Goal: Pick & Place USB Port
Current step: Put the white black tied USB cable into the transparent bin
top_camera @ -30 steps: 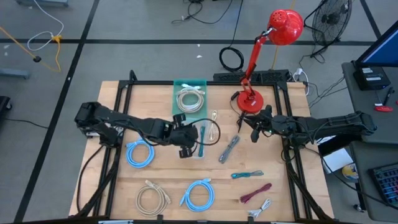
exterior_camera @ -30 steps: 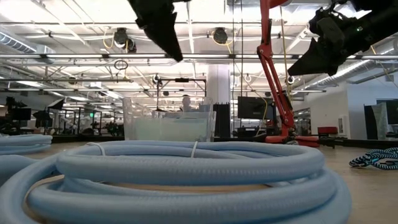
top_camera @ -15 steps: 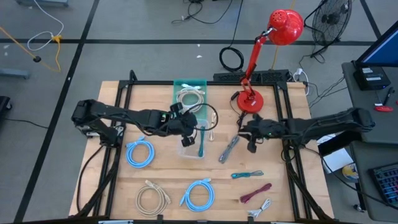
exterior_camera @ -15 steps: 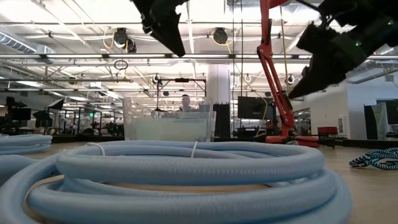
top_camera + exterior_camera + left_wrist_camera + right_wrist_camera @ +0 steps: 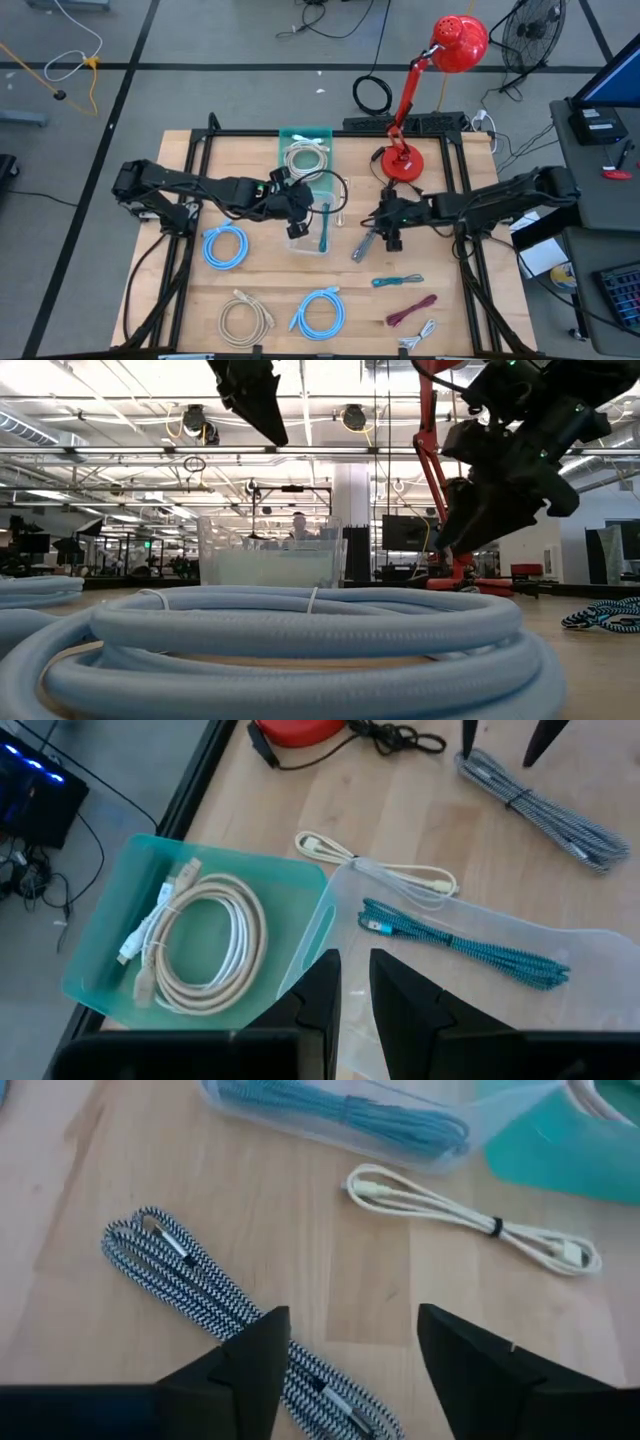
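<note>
Wooden table (image 5: 250,160): one teal cable (image 5: 460,942) is already binned.
The braided cable (image 5: 240,1320) is straddled by the spread right gripper (image 5: 345,1355), ungrasped; left gripper (image 5: 350,985) is kept narrowly parted, empty.

High view: overhead, facing straight down, far enough to take in the whole tabletop (image 5: 250,150) and surrounding floor.
Low view: at tabletop level, facing level into the room, pressed close behind a blue cable coil (image 5: 300,635).
Left wrist view: close, angled down on the teal bin (image 5: 120,950) and clear bin (image 5: 480,935).
Right wrist view: very close to the tabletop; shares the white cable (image 5: 460,1215) (image 5: 380,865) and braided cable (image 5: 200,1280) (image 5: 540,805) with the left wrist view.
</note>
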`<control>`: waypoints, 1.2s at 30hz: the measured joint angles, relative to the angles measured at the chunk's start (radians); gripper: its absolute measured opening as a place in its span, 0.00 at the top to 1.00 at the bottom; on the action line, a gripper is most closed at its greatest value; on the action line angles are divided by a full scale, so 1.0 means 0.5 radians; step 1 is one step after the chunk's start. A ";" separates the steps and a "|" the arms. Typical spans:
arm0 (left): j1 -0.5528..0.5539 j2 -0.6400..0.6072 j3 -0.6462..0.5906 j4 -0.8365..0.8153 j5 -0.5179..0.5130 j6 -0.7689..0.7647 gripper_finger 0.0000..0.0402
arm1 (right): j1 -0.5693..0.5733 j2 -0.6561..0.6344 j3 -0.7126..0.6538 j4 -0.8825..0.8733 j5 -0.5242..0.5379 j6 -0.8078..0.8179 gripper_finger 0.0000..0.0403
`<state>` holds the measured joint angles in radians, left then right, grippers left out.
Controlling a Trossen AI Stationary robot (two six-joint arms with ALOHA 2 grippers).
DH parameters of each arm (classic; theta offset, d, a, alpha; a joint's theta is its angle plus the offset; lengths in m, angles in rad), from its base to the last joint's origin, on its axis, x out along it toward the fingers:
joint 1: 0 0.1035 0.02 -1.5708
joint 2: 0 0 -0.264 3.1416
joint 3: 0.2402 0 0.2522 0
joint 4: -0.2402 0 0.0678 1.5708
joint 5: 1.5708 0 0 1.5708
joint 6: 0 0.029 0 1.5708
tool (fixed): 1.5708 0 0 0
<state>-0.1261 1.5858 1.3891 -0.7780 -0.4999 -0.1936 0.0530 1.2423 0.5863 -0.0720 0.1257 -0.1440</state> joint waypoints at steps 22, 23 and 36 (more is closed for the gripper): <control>-0.033 -0.003 -0.001 -0.024 0.004 -0.012 0.84 | 0.202 0.184 0.060 -0.195 0.066 0.170 0.44; -0.034 -0.003 -0.001 -0.024 0.004 -0.007 0.84 | 0.206 0.187 0.060 -0.197 0.066 0.170 0.44; -0.039 -0.003 -0.001 -0.021 0.006 -0.007 0.84 | 0.205 0.537 0.066 0.000 0.089 0.079 0.44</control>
<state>-0.1455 1.5845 1.3888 -0.7887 -0.4969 -0.1970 0.1555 1.5109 0.6193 -0.0717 0.1702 -0.1045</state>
